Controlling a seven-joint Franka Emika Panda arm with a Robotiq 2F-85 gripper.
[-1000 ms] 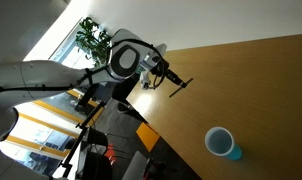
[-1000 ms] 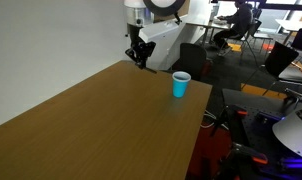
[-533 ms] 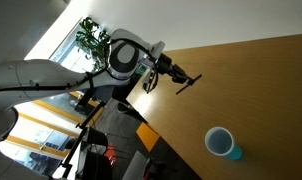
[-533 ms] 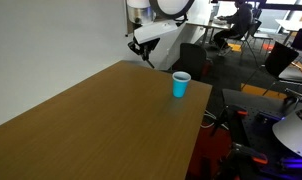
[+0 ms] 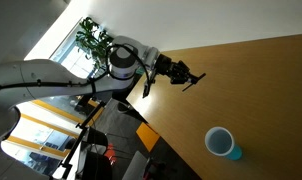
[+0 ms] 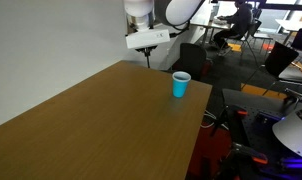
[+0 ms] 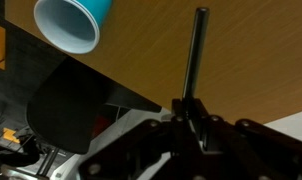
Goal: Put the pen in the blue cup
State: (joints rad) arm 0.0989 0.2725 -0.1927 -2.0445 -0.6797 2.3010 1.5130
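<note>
**In an exterior view:** the gripper point(image 5: 187, 78) hangs over the smooth wooden table point(image 5: 261, 90), and the pen point(image 5: 192, 83) is only a faint dark sliver in it. The round blue cup point(image 5: 222, 143) stands well apart.

**In an exterior view:** the pen shows as a thin dark stick below the gripper point(image 6: 148, 58).

**Wrist view:** the gripper point(image 7: 191, 108) is closed on the thin, straight pen point(image 7: 195, 55). The blue cup point(image 7: 75, 20) is cut off at the top.

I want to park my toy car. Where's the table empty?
Almost all the table is bare, from the cup across to the wall. Only the cup's end is busy: the gripper holds the pen there.
</note>
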